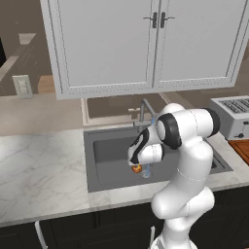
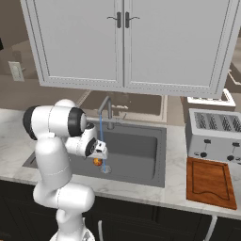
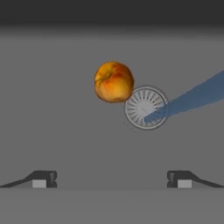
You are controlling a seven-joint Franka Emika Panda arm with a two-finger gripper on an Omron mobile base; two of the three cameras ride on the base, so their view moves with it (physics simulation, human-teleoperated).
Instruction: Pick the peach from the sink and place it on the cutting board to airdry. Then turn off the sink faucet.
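Plainly a home kitchen: white wall cupboards (image 2: 124, 44) above a marble-look counter (image 1: 39, 170), a dark sink (image 2: 136, 150) with a gooseneck tap (image 2: 106, 110) (water running), a silver toaster (image 2: 214, 134) beside a wooden cutting board (image 2: 209, 181), dark base cabinets (image 1: 73, 228) below.

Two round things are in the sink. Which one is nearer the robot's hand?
The orange peach, by a little: in the base views it lies higher, nearer the open hand, touching the drain's rim. The silver drain sits just below, with blue water landing on it.
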